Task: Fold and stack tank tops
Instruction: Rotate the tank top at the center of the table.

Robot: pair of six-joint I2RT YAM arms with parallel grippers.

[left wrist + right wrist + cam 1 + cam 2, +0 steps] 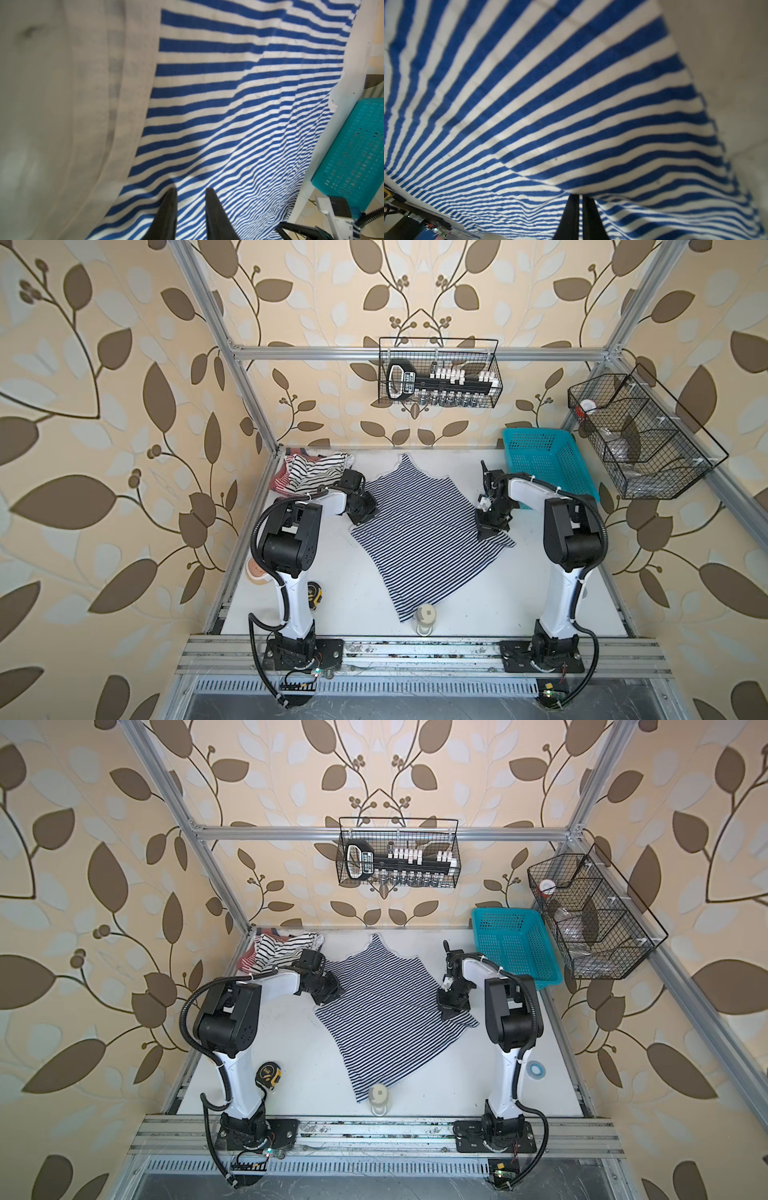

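Note:
The navy-and-white striped tank top (424, 531) (386, 1011) lies spread flat and skewed on the middle of the white table. My left gripper (362, 519) (329, 996) (191, 190) sits over its left edge, jaws a little apart, with flat cloth (228, 104) showing between them. My right gripper (486, 535) (449, 1013) (580, 196) is at the right edge, shut on a raised fold of this top (550, 104). The black-and-white tank top (316, 472) (286, 948) is crumpled at the back left on the red-and-white one (282, 483) (247, 961).
A blue perforated basket (544, 464) (511, 944) (353, 149) stands at the back right. A tape measure (316, 593) (270, 1073) lies by the left arm, a small white jar (424, 616) (378, 1098) at the top's front hem, a tape roll (533, 1068) by the right arm.

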